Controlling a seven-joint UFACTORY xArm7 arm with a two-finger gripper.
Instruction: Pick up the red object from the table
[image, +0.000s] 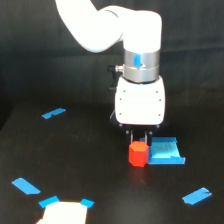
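Gripper (139, 136) poised directly above small matte red-orange cylinder (138, 154), blue square patch (166, 152) at three o'clock; jaw state indeterminate; approach step, descent and closure judged next.

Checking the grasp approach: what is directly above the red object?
The gripper hangs just above the red object, its dark fingers reaching the top edge. Whether they touch it, and what the object's top face looks like, cannot be made out.

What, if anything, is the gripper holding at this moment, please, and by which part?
It cannot be told. The gripper sits directly over the top of the red cylinder, which seems to rest on the table; finger contact is unclear.
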